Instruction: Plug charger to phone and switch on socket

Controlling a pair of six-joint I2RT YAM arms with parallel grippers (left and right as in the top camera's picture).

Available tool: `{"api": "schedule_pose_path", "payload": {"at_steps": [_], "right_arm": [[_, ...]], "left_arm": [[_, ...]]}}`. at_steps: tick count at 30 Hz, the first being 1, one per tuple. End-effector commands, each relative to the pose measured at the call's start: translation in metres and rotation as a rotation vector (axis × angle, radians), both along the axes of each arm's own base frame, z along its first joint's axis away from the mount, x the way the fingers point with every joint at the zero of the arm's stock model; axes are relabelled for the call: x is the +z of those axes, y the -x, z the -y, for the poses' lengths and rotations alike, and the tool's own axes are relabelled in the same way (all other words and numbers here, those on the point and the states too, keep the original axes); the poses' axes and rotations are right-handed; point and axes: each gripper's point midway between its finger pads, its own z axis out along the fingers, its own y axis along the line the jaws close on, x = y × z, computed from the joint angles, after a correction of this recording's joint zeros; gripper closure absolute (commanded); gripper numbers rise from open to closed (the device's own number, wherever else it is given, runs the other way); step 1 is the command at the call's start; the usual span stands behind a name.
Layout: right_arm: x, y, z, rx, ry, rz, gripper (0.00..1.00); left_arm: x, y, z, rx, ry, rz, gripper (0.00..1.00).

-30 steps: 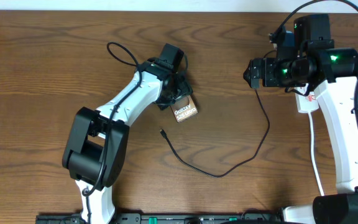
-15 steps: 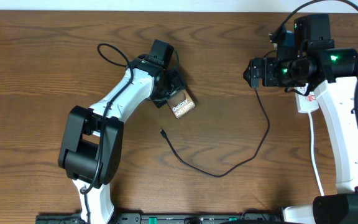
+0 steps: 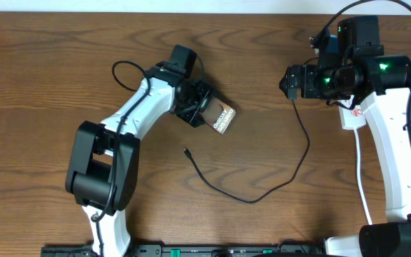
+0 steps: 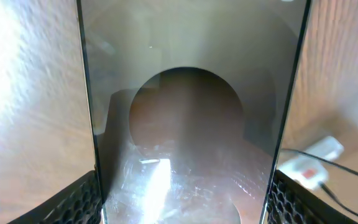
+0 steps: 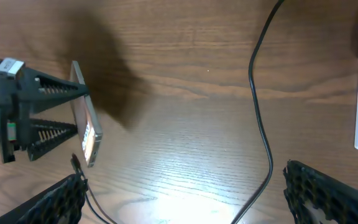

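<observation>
My left gripper (image 3: 207, 109) is clamped across the phone (image 3: 222, 118), one finger on each flat side, holding it tilted on edge over the wooden table (image 3: 48, 57), near the centre. My left wrist camera sees its glossy front filling the gap. My right gripper (image 3: 290, 83) hangs on the far right, spread as wide as it goes and gripping nothing. The charger (image 3: 308, 146) curves across the table, its plug tip (image 3: 185, 151) just nearer than the phone. The socket (image 3: 351, 118) lies at the right, partly under my right arm.
</observation>
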Motion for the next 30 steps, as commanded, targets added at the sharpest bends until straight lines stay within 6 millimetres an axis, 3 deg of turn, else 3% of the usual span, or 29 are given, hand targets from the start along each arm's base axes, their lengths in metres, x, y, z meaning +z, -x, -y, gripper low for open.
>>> {"api": "schedule_pose_path", "payload": {"at_steps": [1, 11, 15, 23, 30], "right_arm": [[-0.001, 0.000, -0.002, -0.009, -0.015, -0.008, 0.01], [-0.001, -0.001, -0.002, -0.010, -0.016, -0.005, 0.01], [-0.001, 0.000, -0.003, -0.009, -0.024, -0.007, 0.01], [0.001, 0.000, -0.008, 0.005, -0.051, -0.009, 0.01], [-0.006, -0.004, -0.034, 0.057, -0.207, -0.007, 0.05]], "left_arm": [[0.039, 0.002, 0.010, 0.060, 0.226, -0.101, 0.92], [0.077, 0.009, 0.012, 0.055, 0.497, -0.240, 0.93], [0.083, 0.010, 0.014, 0.040, 0.536, -0.251, 0.93], [0.077, 0.004, 0.011, 0.057, 0.493, -0.213, 0.93], [0.055, -0.009, -0.004, 0.142, 0.350, -0.169, 0.93]]}}
